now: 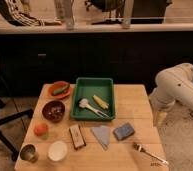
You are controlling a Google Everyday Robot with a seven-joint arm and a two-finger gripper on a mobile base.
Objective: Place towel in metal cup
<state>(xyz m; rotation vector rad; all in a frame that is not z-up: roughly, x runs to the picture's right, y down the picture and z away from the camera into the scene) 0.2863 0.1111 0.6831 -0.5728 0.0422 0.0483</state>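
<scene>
The tool [160,118] hangs beside the right edge of the surface [135,107], spread wide and holding nothing; the towel [101,134] lies flat at the near middle, between a dark box [77,136] and the blue sponge [123,131]. It is better, I think, to come down on the towel's centre and pinch it into a bunch, since the metal cup [28,152] at the near left corner has a narrow mouth.

No legible text, label or number anywhere.
</scene>
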